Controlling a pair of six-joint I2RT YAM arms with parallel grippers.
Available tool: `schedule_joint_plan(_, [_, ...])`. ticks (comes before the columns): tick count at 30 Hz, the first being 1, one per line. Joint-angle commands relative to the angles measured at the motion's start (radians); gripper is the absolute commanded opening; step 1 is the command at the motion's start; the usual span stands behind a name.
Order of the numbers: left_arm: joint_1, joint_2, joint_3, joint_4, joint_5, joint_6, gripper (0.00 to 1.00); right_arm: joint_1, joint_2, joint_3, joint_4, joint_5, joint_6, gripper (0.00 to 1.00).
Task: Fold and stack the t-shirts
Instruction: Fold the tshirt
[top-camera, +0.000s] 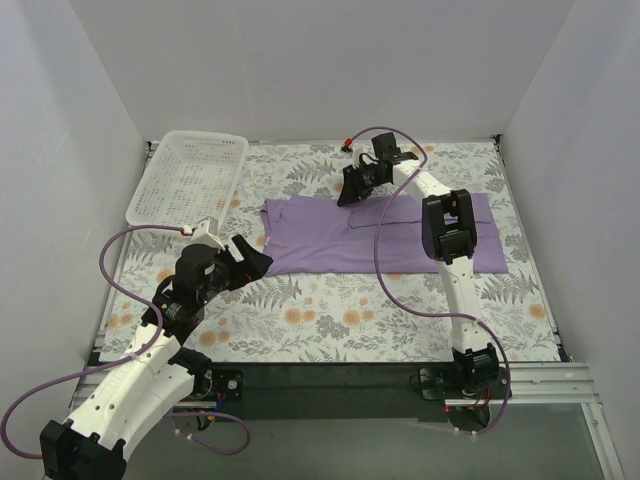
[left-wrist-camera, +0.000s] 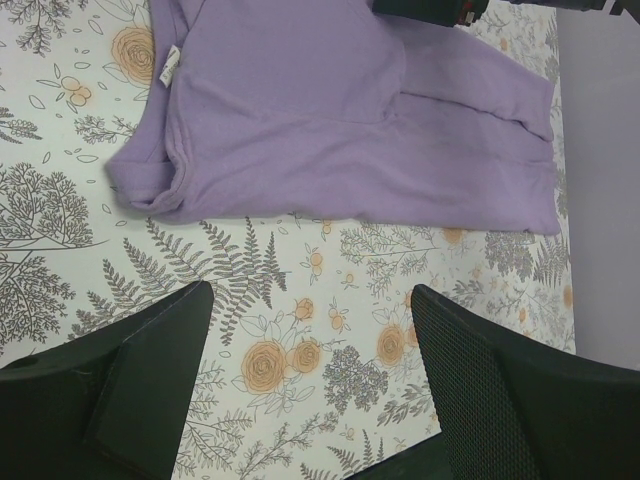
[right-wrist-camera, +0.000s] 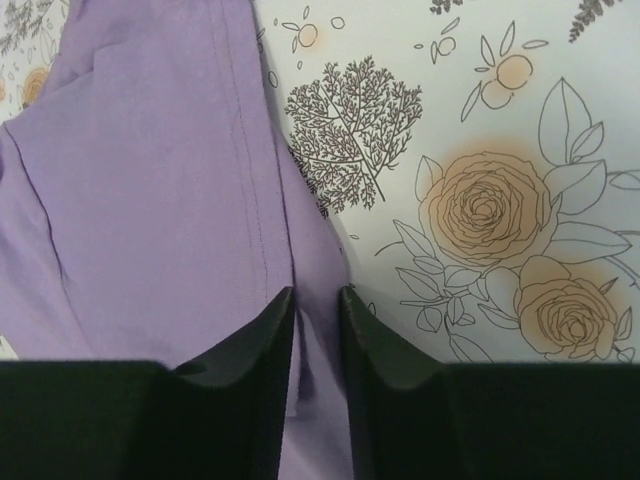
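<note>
We see the right gripper (right-wrist-camera: 315, 300) pinching the t-shirt (top-camera: 320, 240) edge, upper centre. The left gripper (left-wrist-camera: 310, 300) hangs released, lower left.

left tool (left-wrist-camera: 310, 295) spread above floral cloth (left-wrist-camera: 60, 250) | purple t-shirt (left-wrist-camera: 350, 120) beyond, seemingly part-folded

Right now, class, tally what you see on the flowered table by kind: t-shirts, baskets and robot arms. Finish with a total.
Lavender t-shirt: 1
White mesh basket: 1
Robot arms: 2 (left arm, right arm)
Total: 4
</note>
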Motion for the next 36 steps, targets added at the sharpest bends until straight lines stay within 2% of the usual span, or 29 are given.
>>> schedule_joint_plan(1, [0.006, -0.014, -0.014, 0.015, 0.007, 0.016, 0.79, 0.009, -0.007, -0.001, -0.030, 0.024, -0.004, 0.29])
schedule_joint_plan(10, [0.006, -0.011, -0.012, 0.015, 0.013, 0.015, 0.79, -0.003, 0.010, 0.044, -0.027, 0.049, 0.013, 0.01])
schedule_joint_plan(21, [0.006, -0.004, -0.012, 0.016, 0.021, 0.015, 0.79, -0.100, 0.025, 0.085, 0.037, 0.081, 0.107, 0.01])
schedule_joint_plan(28, [0.006, 0.018, -0.011, 0.021, 0.033, 0.015, 0.79, -0.194, 0.028, 0.087, 0.125, 0.242, 0.240, 0.01])
schedule_joint_plan(33, [0.007, 0.026, -0.017, 0.030, 0.054, 0.009, 0.79, -0.264, -0.002, 0.062, 0.148, 0.334, 0.245, 0.01])
schedule_joint_plan(34, [0.006, 0.026, -0.017, 0.032, 0.056, 0.006, 0.79, -0.275, -0.015, 0.058, 0.148, 0.340, 0.228, 0.03])
schedule_joint_plan(36, [0.007, 0.027, -0.015, 0.032, 0.068, 0.001, 0.79, -0.296, -0.044, 0.047, 0.148, 0.339, 0.195, 0.16])
